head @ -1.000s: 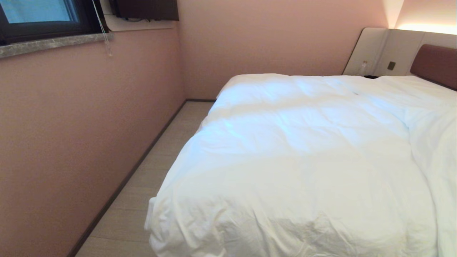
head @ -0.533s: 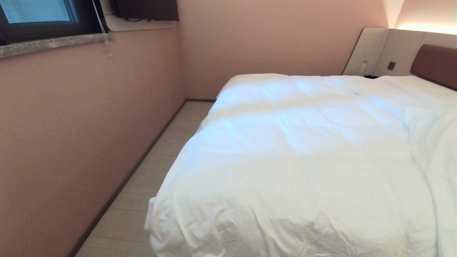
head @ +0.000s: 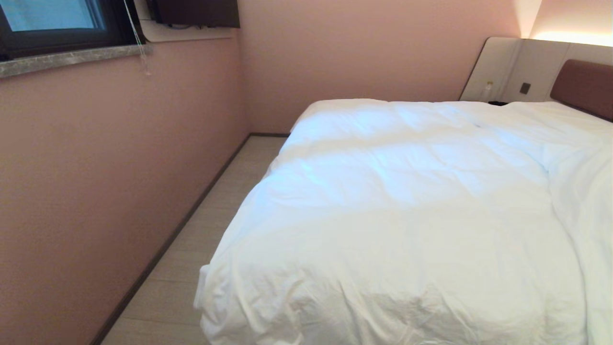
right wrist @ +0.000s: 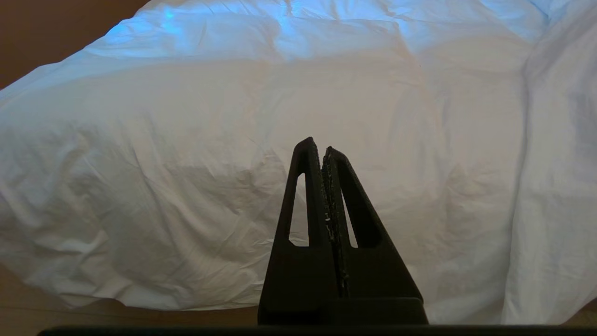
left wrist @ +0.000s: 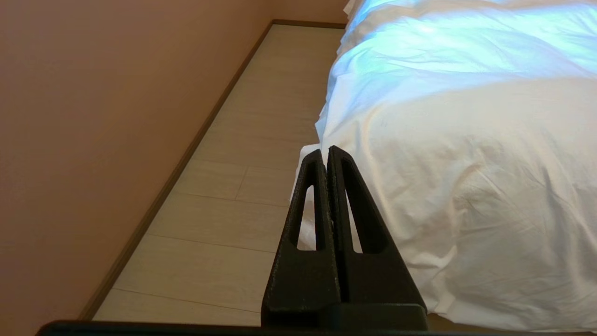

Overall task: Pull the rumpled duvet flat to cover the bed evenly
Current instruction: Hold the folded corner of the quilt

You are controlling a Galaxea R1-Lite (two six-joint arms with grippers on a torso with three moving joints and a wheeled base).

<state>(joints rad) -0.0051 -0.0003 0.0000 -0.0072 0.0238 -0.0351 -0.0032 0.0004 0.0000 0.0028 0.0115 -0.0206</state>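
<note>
Over the last second nothing has changed: the head view matches the two earlier frames, and the duvet (head: 407,211) lies exactly as it did. Both arms remain parked at the near long side of the bed (head: 582,86), outside the head view. The left tool (left wrist: 325,156) is closed and empty, its tips pressed together, aimed at the near left corner of the duvet, beside the floor strip (head: 191,258) that runs along the pink wall (head: 96,182). The right tool (right wrist: 317,147) is likewise closed on nothing, facing the near hanging edge. The duvet covers the mattress from the near edge to the headboard end, wrinkled at the near corner, with a raised fold along the right side — judged still uneven. The pause suggests the task is either not begun or just finished; no grasp is in progress. No brand, label or legible writing is visible.
</note>
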